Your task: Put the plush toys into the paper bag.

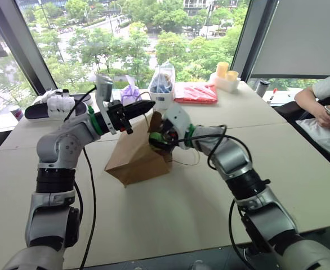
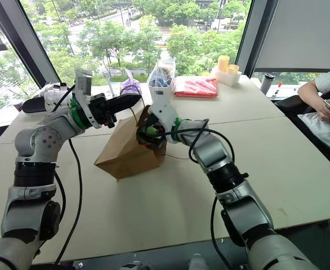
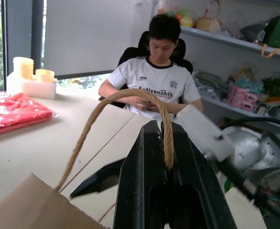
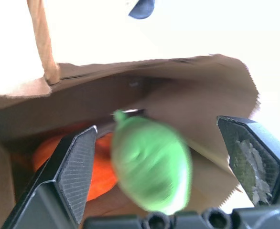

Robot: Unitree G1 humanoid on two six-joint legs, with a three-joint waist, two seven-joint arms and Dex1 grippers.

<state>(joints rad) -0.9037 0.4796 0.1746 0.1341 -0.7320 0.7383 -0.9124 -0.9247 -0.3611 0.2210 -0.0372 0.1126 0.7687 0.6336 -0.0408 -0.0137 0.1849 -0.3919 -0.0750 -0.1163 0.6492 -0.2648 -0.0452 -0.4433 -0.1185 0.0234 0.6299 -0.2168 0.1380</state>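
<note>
So the right end effector (image 4: 171, 164) is at the mouth of the brown paper bag (image 1: 132, 160), fingers spread wide with nothing between them gripped. In the right wrist view the light green plush toy (image 4: 152, 162) sits in the gap between the two fingers, blurry and touching neither, so my read is it's just been let go and is dropping in. Behind it, lower left of that frame, the orange plush toy (image 4: 99, 167) is already lying inside the bag. So both toys are basically in or about to be.

The left end effector (image 3: 171, 191) is why this works at all. Its fingers are pressed together on the tan cord handle (image 3: 125, 98) of the bag, and the loop arcs up over the fingers in the left wrist view. Holding that handle up keeps the bag's mouth lifted and open toward the right arm; otherwise, with the bag tipped over on the tabletop (image 1: 170, 208) like that, I'd guess the opening would flop shut.

Further out, in the upper middle of the left eye view, there's a knotted purple pouch (image 1: 130, 93), a clear plastic bag with blue stuff in it (image 1: 163, 83), and a red packet (image 1: 195, 93), all well clear of the bag. A person (image 1: 328, 107) sits at the right edge, not involved.
</note>
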